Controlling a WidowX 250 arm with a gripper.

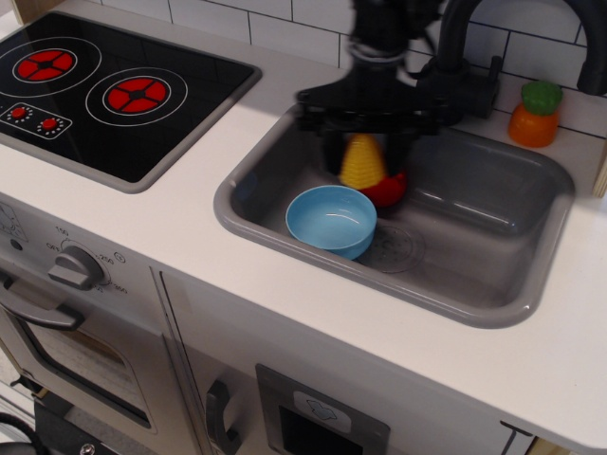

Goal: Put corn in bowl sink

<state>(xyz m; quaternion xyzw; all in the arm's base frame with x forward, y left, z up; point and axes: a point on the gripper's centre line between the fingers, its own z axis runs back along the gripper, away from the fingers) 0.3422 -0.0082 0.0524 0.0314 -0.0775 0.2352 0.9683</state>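
- Now the gripper (363, 163) is clamped on the corn (361, 164), carried clear of the sink (493, 294) floor so it can pass over a rim.
- Bowl (331, 220) sits just toward 7 o'clock, mouth up.
- Red ball (387, 190) touches the bowl's far edge.

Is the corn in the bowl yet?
Not yet. The corn hangs clamped in the gripper just above the bowl, which is empty.

Yellow corn (362, 163) between my black fingers (332, 142), light blue bowl (331, 220), grey sink (493, 284), red ball (388, 191), orange toy with green top (534, 114), red-ringed black hob (114, 85).
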